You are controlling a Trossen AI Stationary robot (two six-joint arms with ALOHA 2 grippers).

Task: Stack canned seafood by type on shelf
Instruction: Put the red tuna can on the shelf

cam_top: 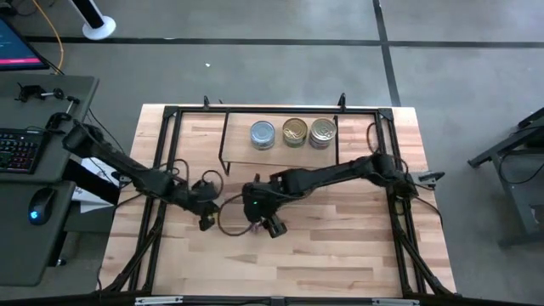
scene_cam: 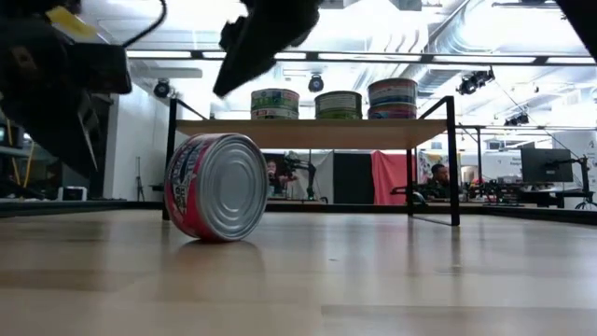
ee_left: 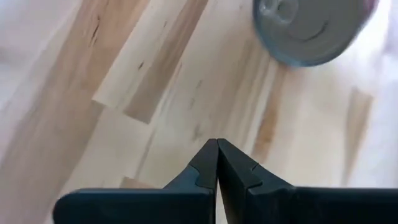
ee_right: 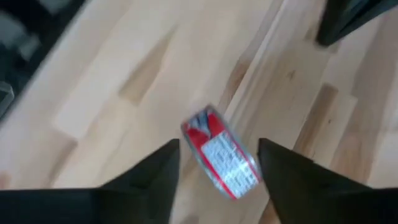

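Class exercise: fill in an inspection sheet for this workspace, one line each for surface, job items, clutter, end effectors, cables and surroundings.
Surface: light wood table, bare around the arms.
Job items: three stacks of tins side by side on the shelf; a red-labelled tin stands on its edge on the table.
Clutter: nothing seen on the table.
End effectors: left end effector shut, empty, over the table; right end effector open, the red-labelled tin below its fingers, not gripped.
Cables: dark cables loop by both wrists.
Surroundings: desk with keyboard and mouse beside the table; a person sits far behind the table.
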